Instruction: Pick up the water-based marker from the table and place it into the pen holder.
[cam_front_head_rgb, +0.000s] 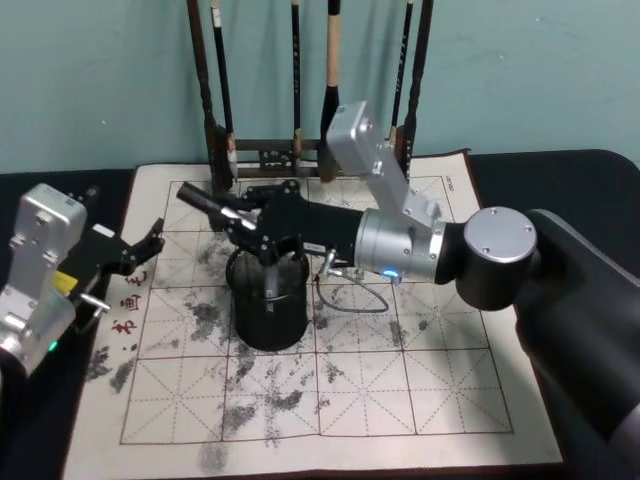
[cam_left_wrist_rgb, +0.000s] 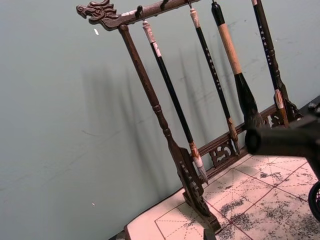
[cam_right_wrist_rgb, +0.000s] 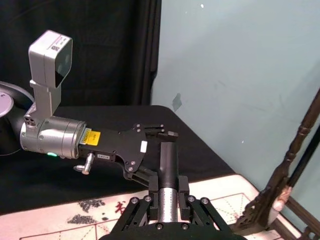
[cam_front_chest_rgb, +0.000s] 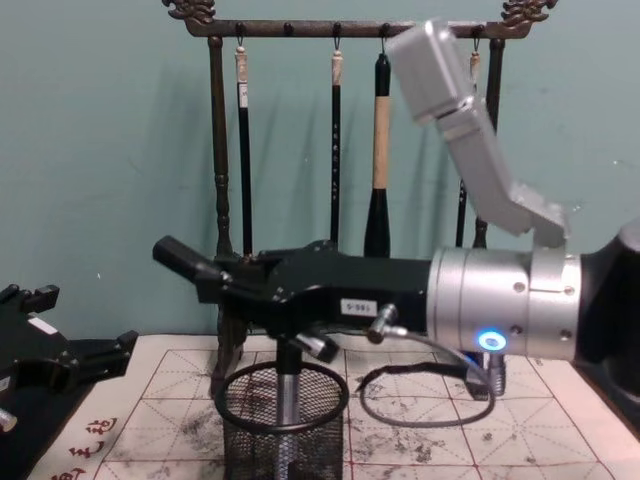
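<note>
**A:** What's closest on the worktop (cam_front_head_rgb: 400, 380)?

**B:** An ink-stained mat with a red grid covers it. The left fingers (cam_front_head_rgb: 155, 232) hang over the mat's left edge. They are spread wide and hold nothing.

**A:** And the pen holder?

**B:** The pen holder (cam_front_head_rgb: 268, 320) stands upright on the mat. It is off to the side of the left fingers and well apart from them, directly below the right fingers (cam_front_head_rgb: 250, 228).

**A:** Where's the marker?

**B:** The marker (cam_front_head_rgb: 203, 198) is clamped in the right fingers, which are closed on it. It is held at a slant above the holder's rim. Its dark end sticks out past the fingertips toward the left fingers, clear of them. From the right wrist it shows a silvery stretch between the fingers and a black stretch beyond them.

**A:** Is anything in the holder?

**B:** A thin silvery rod runs down into it from under the right fingers. I can't tell what it is.

**A:** What's farther back?

**B:** Beyond both sets of fingers, a dark wooden brush rack (cam_front_head_rgb: 262, 155) stands at the mat's far edge. Several brushes (cam_front_chest_rgb: 381, 150) hang from its top bar, and a pale teal wall (cam_front_chest_rgb: 100, 150) is behind it.
</note>
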